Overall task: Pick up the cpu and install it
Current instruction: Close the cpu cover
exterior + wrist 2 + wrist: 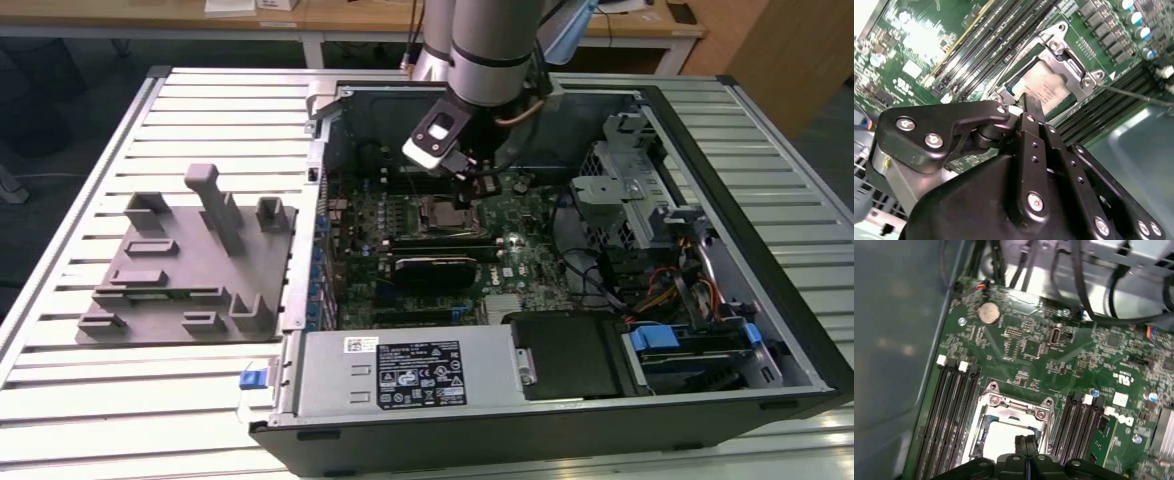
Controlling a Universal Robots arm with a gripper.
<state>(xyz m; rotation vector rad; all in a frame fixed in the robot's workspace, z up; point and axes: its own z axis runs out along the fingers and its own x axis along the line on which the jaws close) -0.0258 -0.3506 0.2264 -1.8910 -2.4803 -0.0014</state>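
Slatted surface, open case; at its ten o'clock in the exterior view, my closed, empty claw hovers over the cpu. Pressing it skewed could damage the socket.

Silver-grey arm, white wrist block, perhaps a camera; black gripper, silver screws.
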